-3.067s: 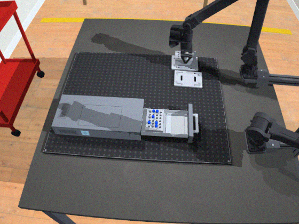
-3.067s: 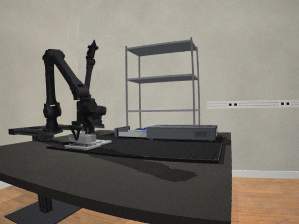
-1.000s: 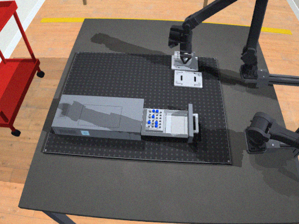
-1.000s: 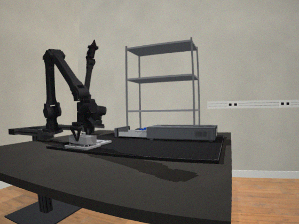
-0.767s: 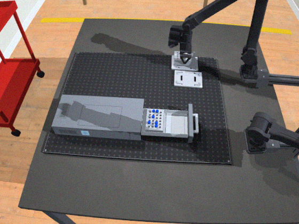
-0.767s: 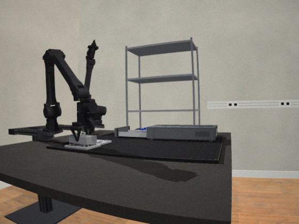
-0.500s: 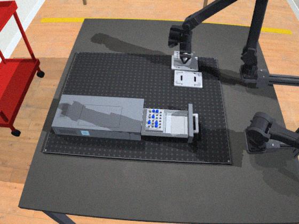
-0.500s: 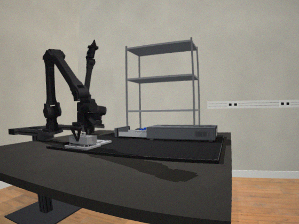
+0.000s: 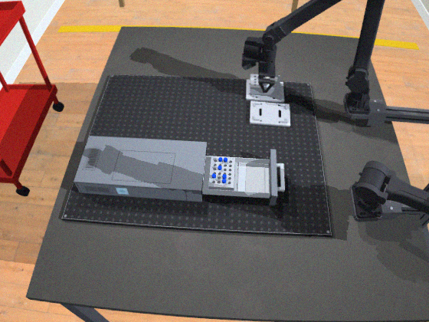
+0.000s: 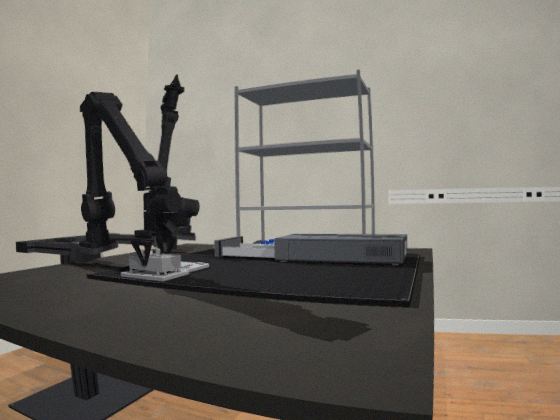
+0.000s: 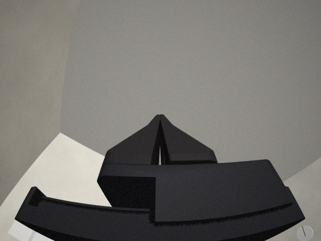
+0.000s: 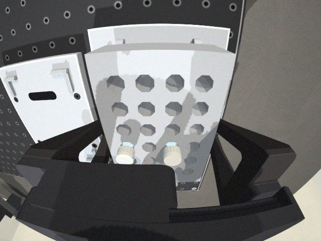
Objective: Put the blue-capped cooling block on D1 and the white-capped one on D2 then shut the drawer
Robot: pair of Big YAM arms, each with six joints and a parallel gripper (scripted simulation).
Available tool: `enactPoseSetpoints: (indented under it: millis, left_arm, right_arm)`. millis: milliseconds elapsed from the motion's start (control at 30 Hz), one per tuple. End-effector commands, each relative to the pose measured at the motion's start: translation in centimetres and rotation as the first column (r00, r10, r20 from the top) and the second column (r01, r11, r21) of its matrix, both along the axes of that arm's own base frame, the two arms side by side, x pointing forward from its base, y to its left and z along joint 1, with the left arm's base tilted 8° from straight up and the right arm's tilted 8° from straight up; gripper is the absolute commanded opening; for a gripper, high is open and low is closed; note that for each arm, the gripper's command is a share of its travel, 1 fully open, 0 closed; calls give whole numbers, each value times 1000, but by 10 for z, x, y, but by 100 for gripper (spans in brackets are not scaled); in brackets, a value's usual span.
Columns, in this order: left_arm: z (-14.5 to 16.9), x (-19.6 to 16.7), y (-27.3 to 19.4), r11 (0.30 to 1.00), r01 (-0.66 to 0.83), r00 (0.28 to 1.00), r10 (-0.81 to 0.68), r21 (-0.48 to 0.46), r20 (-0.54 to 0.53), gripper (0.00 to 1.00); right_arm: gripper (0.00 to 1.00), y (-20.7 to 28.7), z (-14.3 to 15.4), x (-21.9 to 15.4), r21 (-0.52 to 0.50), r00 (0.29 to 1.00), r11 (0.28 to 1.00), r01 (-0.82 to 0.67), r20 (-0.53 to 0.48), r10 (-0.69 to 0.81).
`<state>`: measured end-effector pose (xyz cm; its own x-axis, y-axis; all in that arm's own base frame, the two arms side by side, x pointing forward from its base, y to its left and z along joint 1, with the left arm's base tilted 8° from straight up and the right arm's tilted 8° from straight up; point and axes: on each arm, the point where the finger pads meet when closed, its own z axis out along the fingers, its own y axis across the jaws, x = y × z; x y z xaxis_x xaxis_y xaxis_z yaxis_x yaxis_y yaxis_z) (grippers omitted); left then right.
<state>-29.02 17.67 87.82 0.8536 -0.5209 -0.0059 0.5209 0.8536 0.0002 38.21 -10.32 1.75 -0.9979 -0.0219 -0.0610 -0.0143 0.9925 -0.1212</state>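
"So, where is the white-capped block [image 9: 254, 80] [image 10: 167, 264] [image 12: 155, 62]?"

"Over D2 [image 9: 279, 97] [image 10: 129, 274] [image 12: 158, 35], the slot farther from the cooler COLD [image 9: 142, 161] [image 10: 340, 248]. The right gripper [image 9: 266, 86] [image 10: 155, 259] [image 12: 160, 120] is closed on it, one finger along each long side."

"Flat inside the locators?"

"I can't tell; the block and fingers cover too much. Two white caps [image 12: 125, 157] show clearly at the wrist end, and the bores farther out have no tubes in them."

"And D1 [image 9: 270, 113] [image 10: 197, 265] [image 12: 62, 114]?"

"Between D2 and the cooler's side of the board, bare, its corner locators in plain sight."

"The blue-capped block [image 9: 222, 186]?"

"In the drawer [image 9: 273, 176] [image 10: 228, 247], which stands open from the cooler's end. That block sits at the part nearest the cooler body, blue caps [image 9: 220, 167] [image 10: 271, 241] up, with a vacant bay between it and the drawer front."

"What about the left gripper [image 10: 175, 79] [image 11: 159, 120]?"

"High above the cooler's level, well apart from it, pointing up. Its tips meet, with nothing between them."

"Anything farther out?"

"A red cart [image 9: 28, 90] stands on the floor past the cooler's closed end, and a grey shelf rack [image 10: 300, 90] stands behind the cooler in the exterior view."
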Motion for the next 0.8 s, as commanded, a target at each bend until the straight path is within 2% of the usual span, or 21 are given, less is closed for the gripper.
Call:
enactPoseSetpoints:
  millis: [0,200,767]
  left_arm:
    - [8,18,-14,1000,-8,1000,8,19,-29,0]
    - [8,18,-14,1000,-8,1000,8,19,-29,0]
    - [8,18,-14,1000,-8,1000,8,19,-29,0]
  right_arm:
    - [0,-5,22,18,-22,995,1000,-12,96,14]
    - [0,-7,32,27,-18,997,1000,-8,83,10]
    - [0,-6,28,23,-17,997,1000,-8,78,10]
